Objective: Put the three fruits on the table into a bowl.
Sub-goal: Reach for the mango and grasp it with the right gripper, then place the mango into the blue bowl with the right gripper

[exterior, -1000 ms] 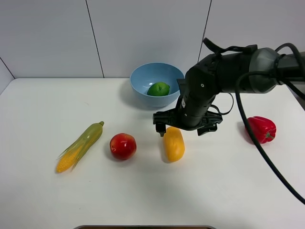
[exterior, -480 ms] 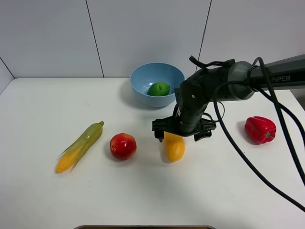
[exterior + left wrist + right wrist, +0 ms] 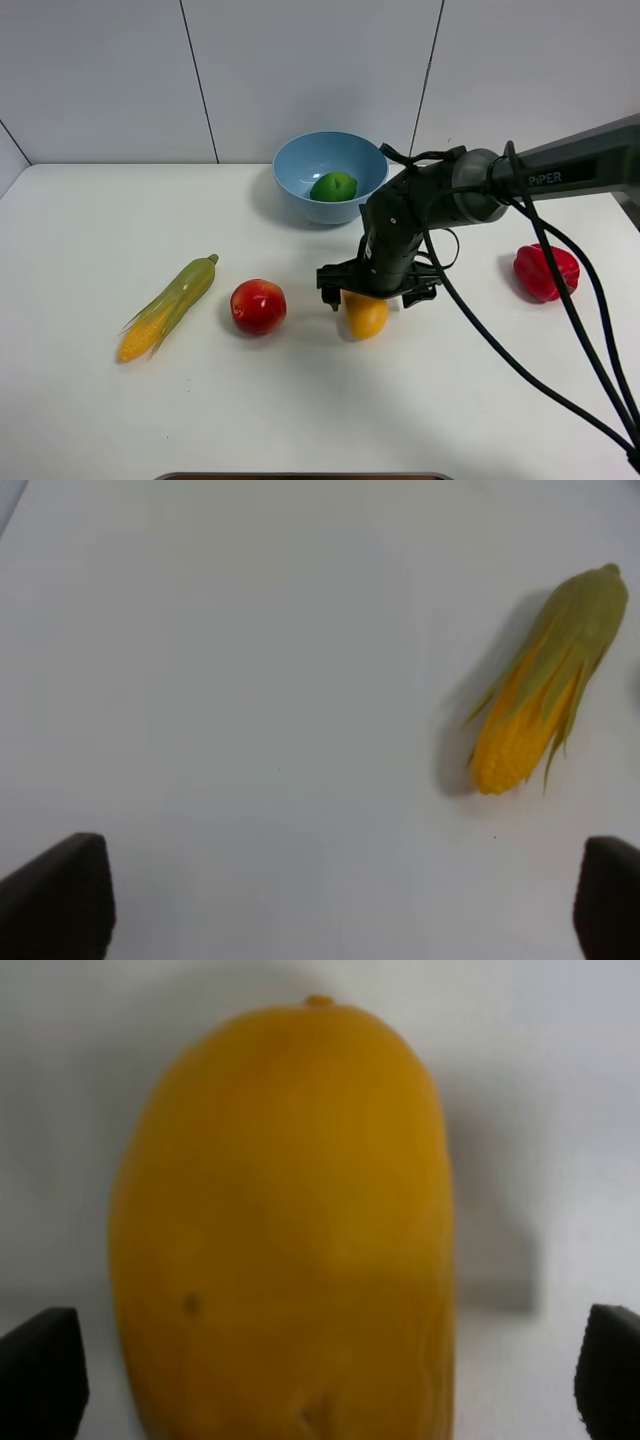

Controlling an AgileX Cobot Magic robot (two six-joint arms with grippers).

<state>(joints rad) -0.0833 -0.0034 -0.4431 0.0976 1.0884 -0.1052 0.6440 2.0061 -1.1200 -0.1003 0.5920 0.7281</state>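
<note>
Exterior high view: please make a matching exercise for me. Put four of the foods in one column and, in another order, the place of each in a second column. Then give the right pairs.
Column A
1. round green lime
2. oblong yellow-orange mango-like fruit
3. round red apple
4. lobed red bell pepper

Column B
a. alone at the right side of the white tabletop
b. between the green-husked yellow corn cob and the mango-like fruit
c. inside the light blue glossy bowl
d. directly under the open right gripper

Pairs: 1-c, 2-d, 3-b, 4-a
</note>
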